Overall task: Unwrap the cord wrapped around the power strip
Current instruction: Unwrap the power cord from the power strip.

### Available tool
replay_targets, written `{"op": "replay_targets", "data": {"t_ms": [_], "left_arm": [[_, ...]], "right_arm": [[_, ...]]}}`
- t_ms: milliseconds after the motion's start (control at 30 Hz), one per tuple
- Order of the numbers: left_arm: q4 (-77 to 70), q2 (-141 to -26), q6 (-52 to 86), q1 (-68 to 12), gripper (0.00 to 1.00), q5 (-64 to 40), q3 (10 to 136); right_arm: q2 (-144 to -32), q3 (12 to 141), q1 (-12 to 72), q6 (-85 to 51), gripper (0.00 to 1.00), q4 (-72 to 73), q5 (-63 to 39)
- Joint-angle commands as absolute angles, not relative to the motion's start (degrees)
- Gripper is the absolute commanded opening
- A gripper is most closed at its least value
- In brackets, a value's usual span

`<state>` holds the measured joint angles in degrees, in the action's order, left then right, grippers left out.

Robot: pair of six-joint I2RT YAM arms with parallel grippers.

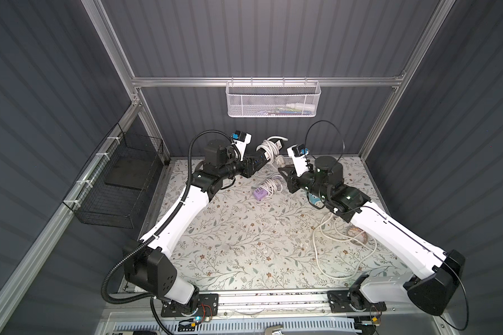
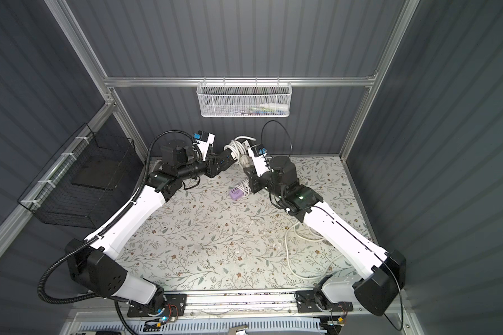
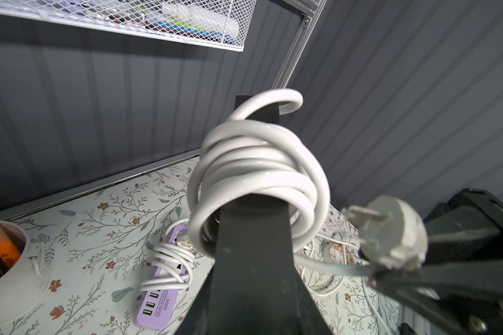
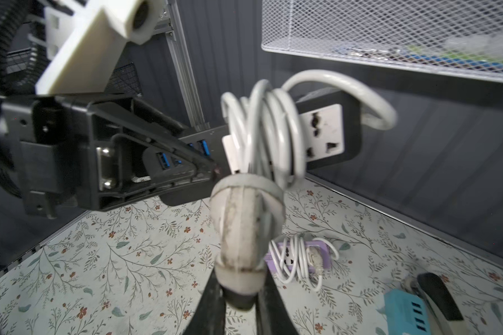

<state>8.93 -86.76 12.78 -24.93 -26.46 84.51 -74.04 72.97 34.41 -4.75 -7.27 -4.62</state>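
My left gripper is shut on one end of a black power strip and holds it in the air near the back wall. A white cord is wound in several loops around the strip's middle. The cord's plug hangs just off the coil, and my right gripper is shut on it. In the left wrist view the strip's black body hides my own jaws.
A purple power strip with its own wrapped cord lies on the floral table below the grippers. A loose white cord and a teal strip lie under the right arm. A white mesh basket hangs on the back wall.
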Motion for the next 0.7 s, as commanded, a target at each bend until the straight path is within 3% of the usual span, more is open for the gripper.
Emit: {"op": "replay_targets", "data": {"t_ms": [0,133,333,667], "left_arm": [[3.1,-85.5,13.1,-23.4,0.00,-21.3,84.9],[1.6,-85.0,13.9,-23.4,0.00,-26.0,85.4],[1.2,-85.4,13.2,-25.0,0.00,-37.8,88.1],[5.8,-88.8,10.3,-28.3,0.00,-45.0,90.5]], "right_arm": [[-68.1,69.4,28.8,-10.6,0.00,-5.7,-11.4],[-67.4,62.6,22.2,-18.0,0.00,-0.1,-17.8],[-72.0,60.0,18.6,-23.1,0.00,7.0,-19.7],[-84.9,77.5,12.3,-24.9,0.00,7.7,-25.1]]}}
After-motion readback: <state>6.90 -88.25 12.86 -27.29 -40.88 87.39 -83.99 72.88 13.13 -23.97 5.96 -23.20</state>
